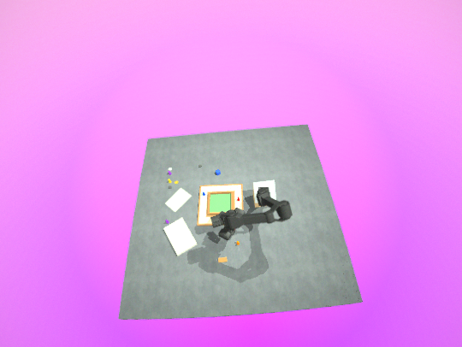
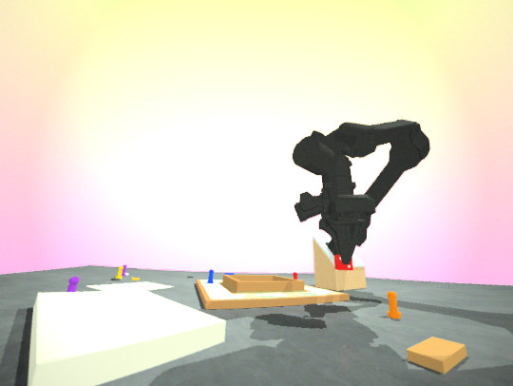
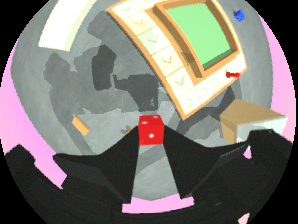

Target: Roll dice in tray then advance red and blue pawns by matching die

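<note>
My gripper [image 2: 347,260] [image 3: 149,128] is shut on the red die [image 2: 339,261] [image 3: 151,131], held above the table in front of the board's right corner. The blue die [image 1: 217,172] [image 3: 239,15] lies on the table behind the board. The square board [image 1: 203,211] [image 2: 207,303] has arrow tiles around the green-floored tray [image 1: 233,203] [image 2: 263,285]. No die shows in the visible part of the tray. The red pawn [image 1: 238,199] [image 2: 294,276] [image 3: 233,75] stands on the right side of the track, the blue pawn [image 1: 204,194] [image 2: 211,276] at the back left. The arm hides the board's front right part in the top view.
A wedge-shaped block [image 2: 327,268] [image 3: 229,122] stands right of the board. An orange pawn [image 1: 238,243] [image 2: 392,304] and a tan block [image 1: 222,260] [image 2: 437,352] are in front. Two white slabs [image 1: 180,236] [image 1: 178,199], a purple pawn [image 1: 167,221] and several small pieces lie left.
</note>
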`<action>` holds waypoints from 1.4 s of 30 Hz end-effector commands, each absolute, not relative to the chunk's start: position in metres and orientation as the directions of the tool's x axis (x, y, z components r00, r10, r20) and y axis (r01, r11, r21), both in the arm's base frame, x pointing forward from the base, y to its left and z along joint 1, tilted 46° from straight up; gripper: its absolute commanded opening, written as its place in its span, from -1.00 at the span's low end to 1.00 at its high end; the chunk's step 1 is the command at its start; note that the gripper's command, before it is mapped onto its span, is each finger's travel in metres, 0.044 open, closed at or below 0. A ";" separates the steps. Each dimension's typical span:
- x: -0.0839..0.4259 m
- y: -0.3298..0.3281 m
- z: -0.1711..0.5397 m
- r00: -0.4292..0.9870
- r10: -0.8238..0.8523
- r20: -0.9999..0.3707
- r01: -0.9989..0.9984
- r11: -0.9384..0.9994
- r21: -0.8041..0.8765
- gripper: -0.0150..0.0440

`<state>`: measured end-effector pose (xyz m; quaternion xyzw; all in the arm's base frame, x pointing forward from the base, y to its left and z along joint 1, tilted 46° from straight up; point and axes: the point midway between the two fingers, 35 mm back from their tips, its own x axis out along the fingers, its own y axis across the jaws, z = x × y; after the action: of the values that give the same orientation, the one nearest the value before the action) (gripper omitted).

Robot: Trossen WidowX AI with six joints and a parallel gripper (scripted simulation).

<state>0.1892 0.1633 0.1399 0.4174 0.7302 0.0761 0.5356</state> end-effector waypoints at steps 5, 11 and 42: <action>0.192 0.139 0.168 -0.078 0.700 -0.710 0.526 0.634 0.567 -0.49; 0.191 0.125 0.185 -0.078 0.709 -0.701 0.534 0.624 0.571 -0.49; 0.268 0.052 0.066 -0.073 0.694 -0.716 0.937 0.293 0.188 -0.49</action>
<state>0.2648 0.0603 0.0799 0.5596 0.7181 -0.1388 0.3898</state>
